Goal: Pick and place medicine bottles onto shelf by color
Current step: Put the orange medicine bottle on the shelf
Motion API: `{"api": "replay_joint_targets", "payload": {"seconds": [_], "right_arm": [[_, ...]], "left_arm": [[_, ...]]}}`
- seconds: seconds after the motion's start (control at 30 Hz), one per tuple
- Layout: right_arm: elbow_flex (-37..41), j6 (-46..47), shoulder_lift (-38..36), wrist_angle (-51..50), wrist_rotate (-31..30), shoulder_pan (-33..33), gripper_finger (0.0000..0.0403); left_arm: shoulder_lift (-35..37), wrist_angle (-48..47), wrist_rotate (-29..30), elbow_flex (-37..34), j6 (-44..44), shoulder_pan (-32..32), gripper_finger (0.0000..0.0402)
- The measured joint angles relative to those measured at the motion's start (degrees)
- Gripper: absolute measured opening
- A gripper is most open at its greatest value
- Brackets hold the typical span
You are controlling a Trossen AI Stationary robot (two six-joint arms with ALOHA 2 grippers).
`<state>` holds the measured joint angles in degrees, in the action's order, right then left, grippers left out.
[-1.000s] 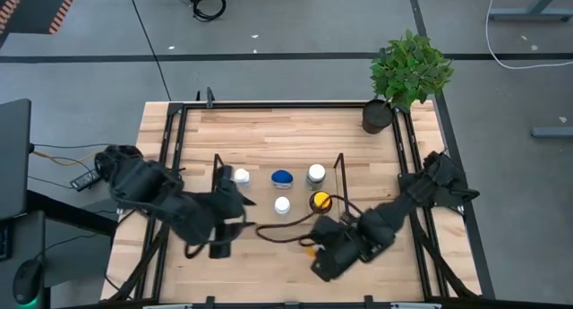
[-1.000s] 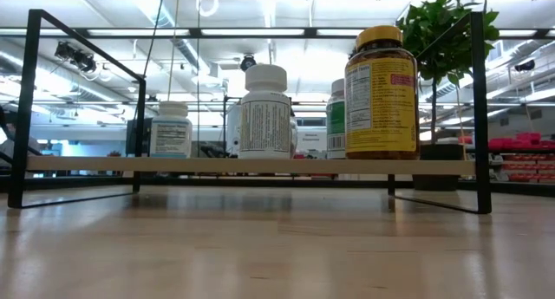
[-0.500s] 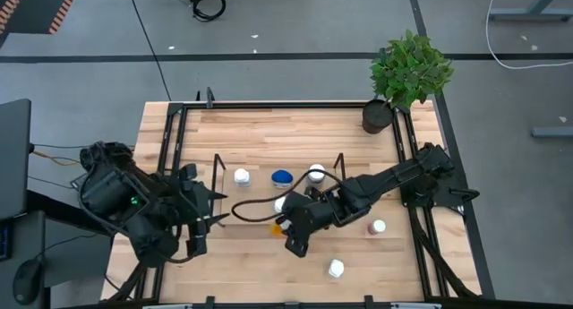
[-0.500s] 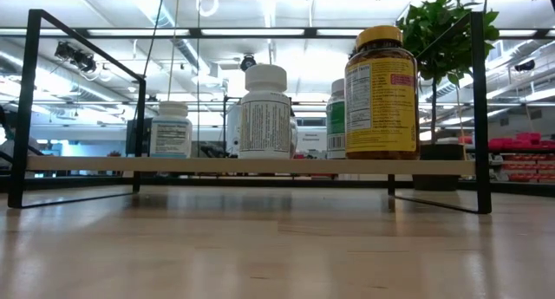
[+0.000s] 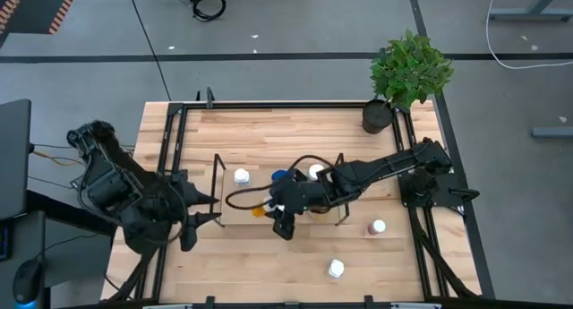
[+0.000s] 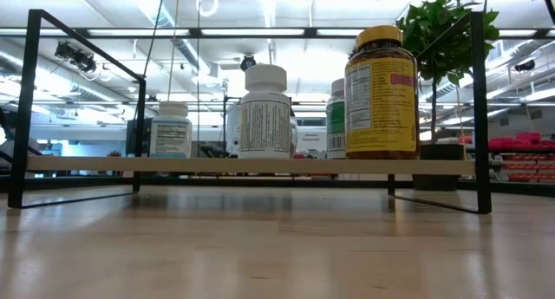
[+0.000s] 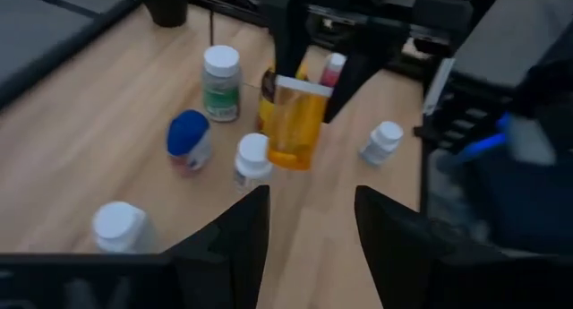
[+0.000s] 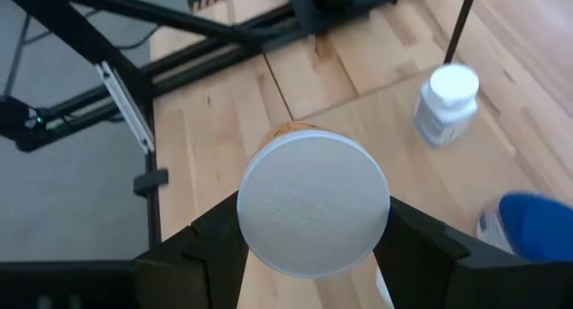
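None of the printing was readable from my station. In the low view the amber bottle point(image 6: 381, 91) wore a yellow label with a red band and blocks of fine print. The white bottle point(image 6: 264, 113) beside it carried dense small text, and a green-labelled bottle point(image 6: 336, 117) stood behind. All stood upright on the shelf point(image 6: 87, 164).

The right gripper point(image 5: 285, 221) was clamped on an orange bottle point(image 7: 294, 121), its fingers point(image 8: 201, 242) pressing either side just below the cap. It was a translucent orange cylinder with a plain white cap point(image 8: 313, 206), and I could see no label on it. Its long axis ran along the fingers, with the cap facing the wrist camera and the body pointing away toward the wood. It hung above the table point(image 5: 269, 134) at the shelf's front edge, near the blue-capped bottle point(image 5: 280, 175).

The left gripper point(image 7: 309, 246) sat at the table's left side with its fingers spread and nothing between them. Two white-capped bottles point(image 5: 378, 227) point(image 5: 336, 269) stood loose on the right half of the table.
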<state>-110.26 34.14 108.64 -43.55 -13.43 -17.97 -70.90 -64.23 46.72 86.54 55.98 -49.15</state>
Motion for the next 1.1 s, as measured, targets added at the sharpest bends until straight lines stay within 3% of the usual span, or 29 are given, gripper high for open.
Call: {"api": "replay_joint_targets", "payload": {"seconds": [0.17,0.5,0.73,0.93,1.1], "right_arm": [[0.0,-2.5,0.0,2.0,-1.4,0.7,0.0214],[0.0,-8.2,0.0,0.8,-2.1,3.6,0.0214],[0.0,-11.1,0.3,0.1,-0.7,8.5,0.0214],[0.1,-14.0,0.5,0.1,2.4,9.2,0.0214],[0.2,-15.1,0.5,0.4,3.1,8.2,0.0218]], "left_arm": [[6.1,5.9,-2.5,-5.4,-0.8,0.0,0.017],[12.5,6.0,-3.4,-5.6,-3.1,0.2,0.0154],[11.4,5.8,-3.3,-5.6,-2.6,2.2,0.0143],[8.0,5.4,-3.1,-5.6,-2.7,7.8,0.0137],[4.1,5.6,-12.5,-5.6,-5.3,15.4,0.0142]]}}
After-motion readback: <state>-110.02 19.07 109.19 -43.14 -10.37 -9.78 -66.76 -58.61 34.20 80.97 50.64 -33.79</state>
